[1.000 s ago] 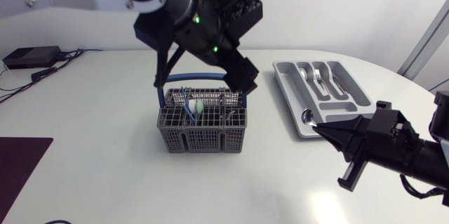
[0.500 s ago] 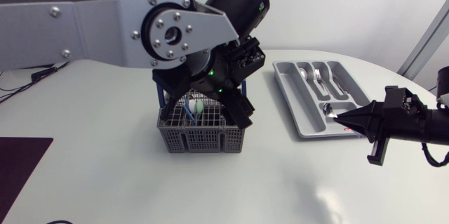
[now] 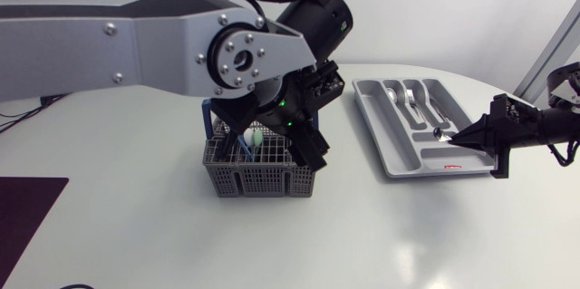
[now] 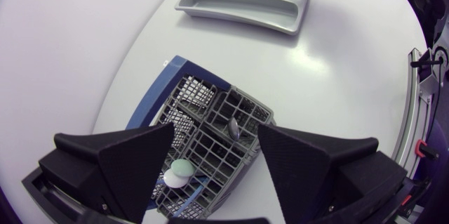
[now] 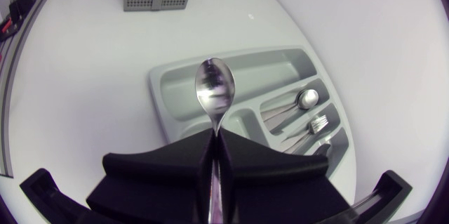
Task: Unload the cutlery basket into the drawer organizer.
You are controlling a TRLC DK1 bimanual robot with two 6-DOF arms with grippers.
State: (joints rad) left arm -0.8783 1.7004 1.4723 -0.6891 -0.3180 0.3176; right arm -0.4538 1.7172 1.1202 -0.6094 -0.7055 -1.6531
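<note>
- Cutlery basket (image 3: 261, 178) stands on the surface (image 3: 136, 226), well apart from the drawer organizer (image 3: 385, 135)
- My left jaws hang right above the basket, spread wide and touching nothing
- Inside it I see a metal piece (image 4: 233, 127) standing in one compartment and pale rounded ends (image 4: 179, 170) in another
- My right jaws are pinching a spoon (image 5: 215, 92) by its handle, bowl forward, over the organizer
- A second spoon (image 5: 306, 98) and a fork (image 5: 317, 123) already lie in the narrow slots
- I judge the cutlery light, stiff and smooth, so it may swivel or slip in a pinch
- Best taken low on the handle, squarely across the flat, and set down gently
</note>
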